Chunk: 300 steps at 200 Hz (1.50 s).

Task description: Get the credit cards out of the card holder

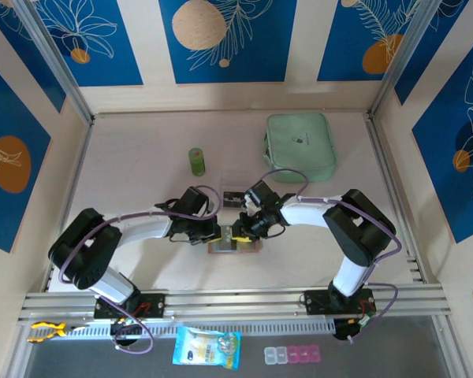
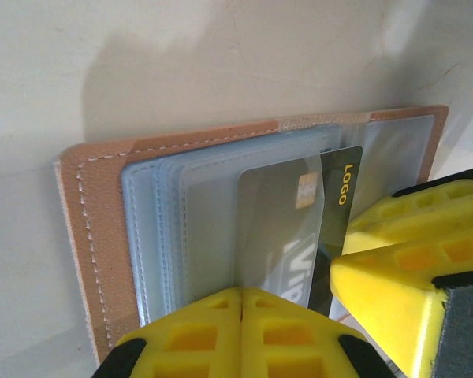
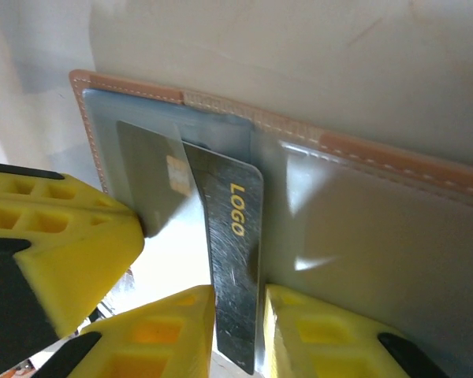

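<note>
Right gripper (image 3: 238, 309) has its two yellow fingers still apart, closing at the near end of a dark credit card (image 3: 232, 228), not yet pinching it. On the bare part of this card the word LOGO is printed in yellow. The other part, with a small gold chip, lies under a clear sleeve, so the card is half inside the card holder (image 3: 394, 157).

The holder lies open and flat on the table (image 1: 142, 157), close to the near edge and between the two arms. Its tan stitched border frames several clear sleeves that lie one over the other.

From the left wrist, the left gripper (image 2: 240, 315) has its fingers pressed together, with no gap between them. They rest on the sleeves just beside the card (image 2: 340, 213). I cannot tell if they squeeze a sleeve.

From above, both grippers meet over the holder (image 1: 248, 247), the left gripper (image 1: 221, 234) and the right gripper (image 1: 240, 231) almost touching.

Farther back on the table lie a mint-green pouch (image 1: 299, 146) and a small green cylinder (image 1: 196, 161), well apart from the holder.
</note>
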### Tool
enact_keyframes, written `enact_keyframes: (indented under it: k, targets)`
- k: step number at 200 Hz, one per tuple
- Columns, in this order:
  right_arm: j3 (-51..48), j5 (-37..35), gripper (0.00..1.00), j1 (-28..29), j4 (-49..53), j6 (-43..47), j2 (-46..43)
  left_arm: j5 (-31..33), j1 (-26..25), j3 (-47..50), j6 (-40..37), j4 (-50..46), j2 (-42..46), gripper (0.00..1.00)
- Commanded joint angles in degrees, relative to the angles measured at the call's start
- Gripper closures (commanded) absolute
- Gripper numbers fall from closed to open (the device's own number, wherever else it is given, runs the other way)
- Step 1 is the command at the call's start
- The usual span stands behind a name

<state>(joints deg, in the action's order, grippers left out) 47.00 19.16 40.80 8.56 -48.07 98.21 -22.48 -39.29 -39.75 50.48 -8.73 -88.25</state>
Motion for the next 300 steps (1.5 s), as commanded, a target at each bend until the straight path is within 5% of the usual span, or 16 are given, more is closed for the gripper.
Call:
enact_keyframes:
  k: [1, 92, 300]
  targets:
    - [-1.7, 3.8, 0.78, -0.4, -4.2, -2.3, 0.9, 1.6, -0.4, 1.0, -0.7, -3.1, -1.8, 1.00]
    - [-4.9, 3.7, 0.91, -1.9, -5.4, -2.3, -2.5, 2.0, -0.4, 1.0, -0.7, -3.8, -1.1, 1.00]
    - [1.0, -3.4, 0.93, -4.2, 14.8, 7.1, -8.8, 1.5, -0.4, 0.9, 0.1, -3.0, -0.5, 1.00]
